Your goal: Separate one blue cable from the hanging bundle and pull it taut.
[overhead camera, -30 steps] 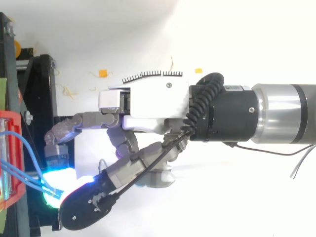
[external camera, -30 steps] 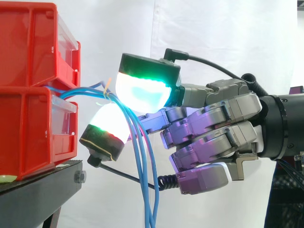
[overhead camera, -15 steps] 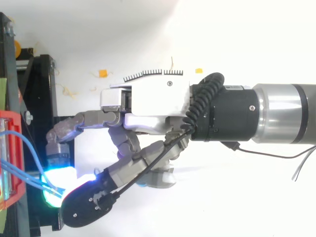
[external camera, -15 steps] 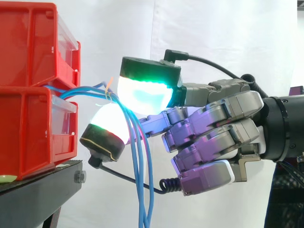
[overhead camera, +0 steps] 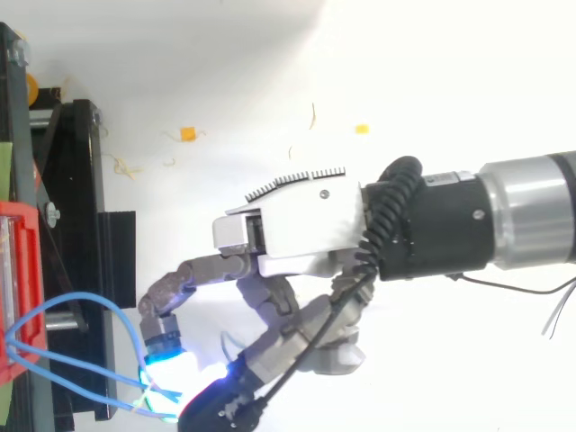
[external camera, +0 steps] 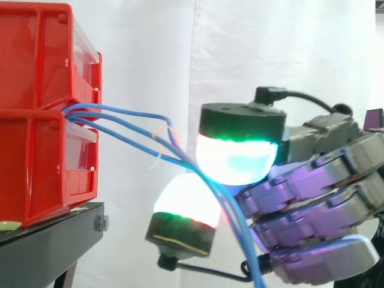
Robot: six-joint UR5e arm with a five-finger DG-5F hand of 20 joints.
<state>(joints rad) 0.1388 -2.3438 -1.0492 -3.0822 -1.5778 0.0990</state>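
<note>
Three blue cables [external camera: 123, 124] leave the gap between the two stacked red bins [external camera: 42, 108] and slant down to the right. They converge between two glowing fingertips [external camera: 237, 159] of my hand [external camera: 318, 204], which pinch them together, then drop below the hand. A small pale tie [external camera: 159, 151] hangs on the bundle. In the top view the cables [overhead camera: 81, 364] run from the red bin [overhead camera: 18, 288] to the hand [overhead camera: 297, 243], with one slack loop arching above the two straighter strands.
The bins rest on a black stand [external camera: 48, 240] at the left, before a white curtain. In the top view small yellow scraps [overhead camera: 187, 134] lie on the white floor above the hand.
The hand has pulled away from the bins, rightward and lower. The cables, which hung steeply beside the bins, now stretch out in long slanted lines.
</note>
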